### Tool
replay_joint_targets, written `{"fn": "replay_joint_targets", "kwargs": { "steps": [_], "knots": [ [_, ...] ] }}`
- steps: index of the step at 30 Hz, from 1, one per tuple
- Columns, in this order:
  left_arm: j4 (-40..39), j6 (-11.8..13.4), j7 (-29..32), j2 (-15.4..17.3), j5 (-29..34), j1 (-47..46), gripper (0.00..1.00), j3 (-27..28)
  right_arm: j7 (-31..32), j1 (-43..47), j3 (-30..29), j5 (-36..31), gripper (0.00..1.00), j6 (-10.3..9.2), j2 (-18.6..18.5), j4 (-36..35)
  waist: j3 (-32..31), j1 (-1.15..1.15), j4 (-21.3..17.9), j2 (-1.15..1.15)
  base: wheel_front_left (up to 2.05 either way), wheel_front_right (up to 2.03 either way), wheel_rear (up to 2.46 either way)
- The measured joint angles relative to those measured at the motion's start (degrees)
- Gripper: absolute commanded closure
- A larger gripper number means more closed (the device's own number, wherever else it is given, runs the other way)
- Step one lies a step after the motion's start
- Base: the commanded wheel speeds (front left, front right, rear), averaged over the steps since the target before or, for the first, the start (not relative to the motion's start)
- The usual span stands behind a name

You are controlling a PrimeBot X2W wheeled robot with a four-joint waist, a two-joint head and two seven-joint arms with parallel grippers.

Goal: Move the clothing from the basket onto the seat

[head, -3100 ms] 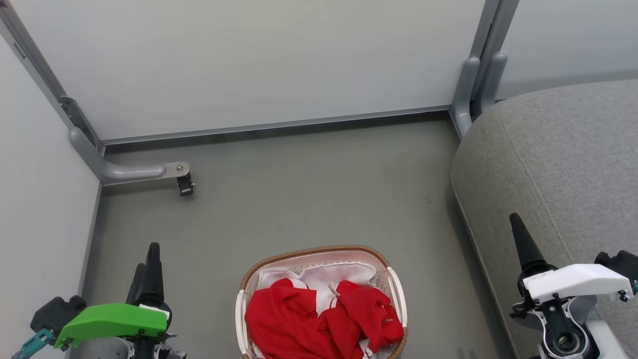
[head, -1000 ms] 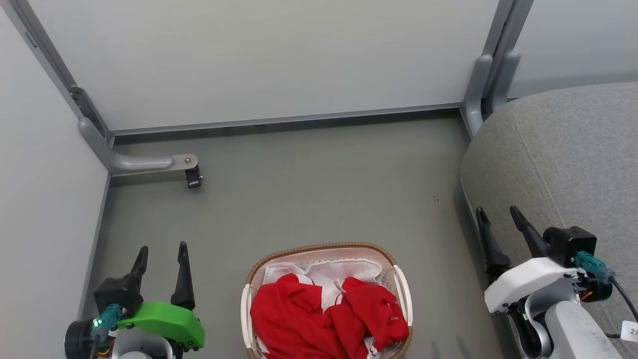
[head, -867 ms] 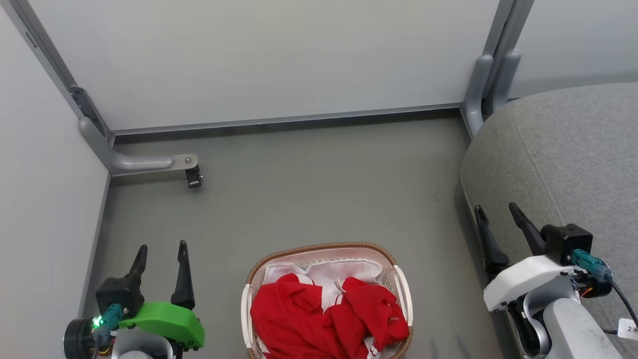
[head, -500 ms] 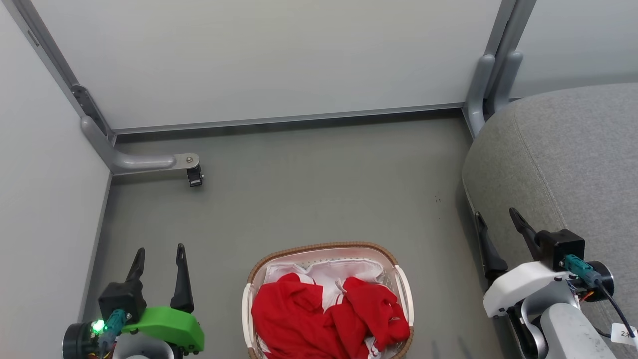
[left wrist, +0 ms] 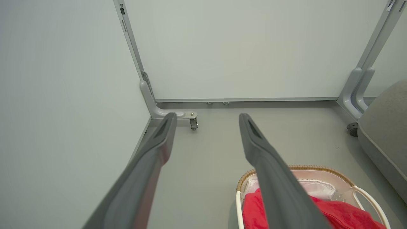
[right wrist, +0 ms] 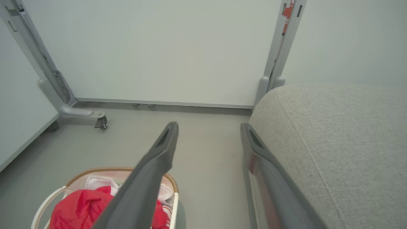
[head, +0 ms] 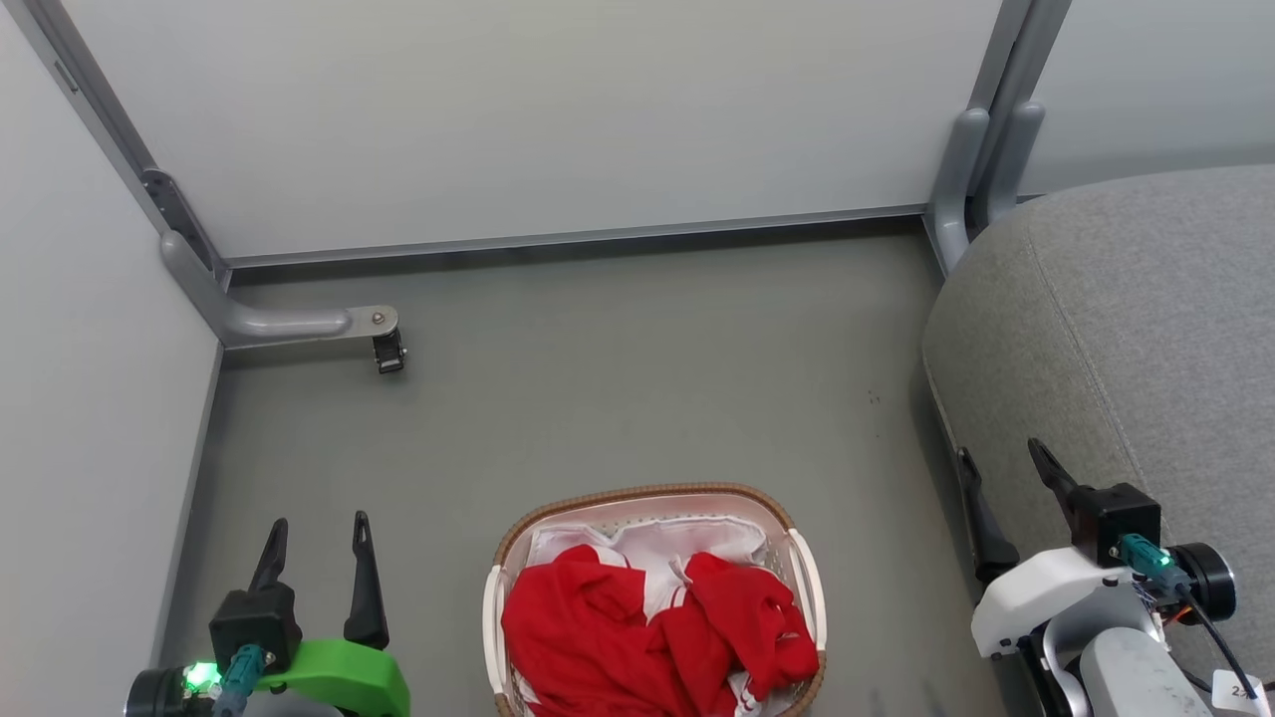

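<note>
Wide free floor [head: 618, 398] at 12 o'clock from the basket [head: 647, 491], room to pass. Big grey seat [head: 1126, 339] in the way at 3 o'clock, thin strip of floor between. Side wall [head: 90, 398] close at 9 o'clock. Grey metal foot [head: 299, 324] with a small wheel sticking out at 10 o'clock.

Left end effector [head: 320, 521] has a green shell [head: 344, 672], right end effector [head: 998, 448] white.

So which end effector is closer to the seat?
The right end effector, white-housed: it hovers at the grey seat's edge. The green-housed left end effector is on the basket's far side, by the wall panel.
</note>
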Motion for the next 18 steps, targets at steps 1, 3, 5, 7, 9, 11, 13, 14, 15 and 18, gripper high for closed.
{"fn": "replay_joint_targets", "kwargs": {
  "steps": [1,3,5,7,9,11,13,14,15,18],
  "knots": [
    [0.0,-0.2,-0.3,-0.1,0.5,0.0,0.00,0.0,-0.1,0.0,0.0,-0.4,0.00,0.01,0.0,0.0,0.1,0.00,0.0,0.00,0.00,0.00,0.00],
    [0.1,-0.3,-0.4,-0.3,1.3,0.0,0.00,0.1,-0.3,-0.1,0.0,-1.2,0.00,0.01,-0.1,0.0,0.2,0.00,-0.1,0.00,0.00,0.00,0.00],
    [0.2,-0.4,-0.5,-0.3,2.4,0.0,0.00,0.3,-0.5,-0.2,0.1,-2.0,0.00,0.01,-0.2,0.0,0.3,0.00,-0.1,0.00,0.00,0.00,0.00],
    [0.5,-1.0,-0.9,-0.4,3.0,-0.1,0.00,0.1,-0.6,-0.6,0.3,-2.5,0.00,0.01,-0.2,0.0,0.7,0.00,-0.1,0.00,0.00,0.00,0.00],
    [1.0,-1.5,-0.9,-0.5,3.2,-0.2,0.00,-0.2,-0.6,-0.7,0.5,-2.5,0.00,0.01,-0.3,-0.2,1.2,0.00,-0.2,0.00,0.00,0.00,0.00],
    [1.5,-2.1,-0.9,-0.5,3.2,-0.7,0.00,-0.6,-0.6,-1.0,0.6,-2.5,0.00,0.01,-0.5,-0.5,2.0,0.00,-0.2,0.00,0.00,0.00,0.00],
    [2.1,-2.6,-0.9,-0.6,3.0,-1.9,0.00,-1.2,-0.6,-2.0,0.7,-2.4,0.00,0.01,-0.6,-1.1,3.0,0.00,-0.3,0.00,0.00,0.00,0.00],
    [2.8,-3.0,-0.9,-0.6,2.7,-2.5,0.00,-1.7,-0.6,-2.6,0.9,-2.4,0.00,0.01,-0.7,-1.4,3.6,0.00,-0.4,0.00,0.00,0.00,0.00],
    [3.4,-3.4,-0.9,-0.6,2.6,-3.2,0.00,-2.0,-0.6,-3.2,1.0,-2.3,0.00,0.01,-0.8,-1.8,4.3,0.00,-0.5,0.00,0.00,0.00,0.00],
    [5.1,-4.0,-0.9,-0.6,1.8,-5.0,0.00,-3.8,-0.6,-5.0,1.4,-1.9,0.00,0.01,-1.0,-3.5,6.5,0.00,-0.8,0.00,0.00,0.00,0.00]
  ]
}}
